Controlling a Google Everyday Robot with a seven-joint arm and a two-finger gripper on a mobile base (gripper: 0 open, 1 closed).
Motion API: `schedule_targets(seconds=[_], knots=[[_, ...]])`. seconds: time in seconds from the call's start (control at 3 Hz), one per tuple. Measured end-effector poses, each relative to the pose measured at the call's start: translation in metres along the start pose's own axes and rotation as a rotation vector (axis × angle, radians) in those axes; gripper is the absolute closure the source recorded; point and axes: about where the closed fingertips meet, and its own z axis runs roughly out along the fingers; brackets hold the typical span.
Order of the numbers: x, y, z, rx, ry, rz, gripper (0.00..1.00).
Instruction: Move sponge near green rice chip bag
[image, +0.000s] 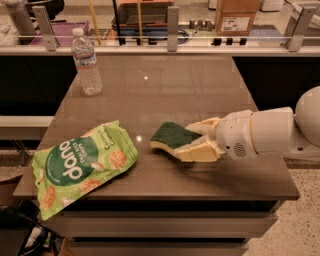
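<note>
Brown table (165, 90), smooth and faintly reflective, fills the middle of the view. Its near edge runs across the lower part of the view and its far edge meets a low rail with grey posts (173, 22).

Edges and room: the bag (82, 165) lies flat at the near left corner, printed face up, with its lower end hanging over the front edge. A water bottle (86, 62) stands upright near the far left edge, well apart from everything else. The centre and far right of the top are bare, as is a strip of table between bag and sponge.

Gripper (184, 140): it reaches in from the right, low over the near right part of the table, on a white arm (265, 132). Its pale fingers (202, 125) are opening around the sponge (172, 136), one above and one below.

Sponge: green side up and slightly tilted, right of the bag and near it, not touching it. Whether its lower edge meets the table cannot be told; a shadow lies just under it.

Room: beyond the rail stand a cardboard box (232, 17) and cluttered shelving. Speckled floor (300, 230) shows at the lower right.
</note>
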Motion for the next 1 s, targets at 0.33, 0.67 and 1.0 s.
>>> schedule_targets(seconds=[0.33, 0.67, 1.0], knots=[[-0.0016, 0.0015, 0.0005, -0.001, 0.001, -0.004, 0.59], [-0.0033, 0.0029, 0.001, -0.002, 0.003, -0.008, 0.36], [-0.005, 0.0044, 0.0015, -0.003, 0.004, -0.013, 0.12]])
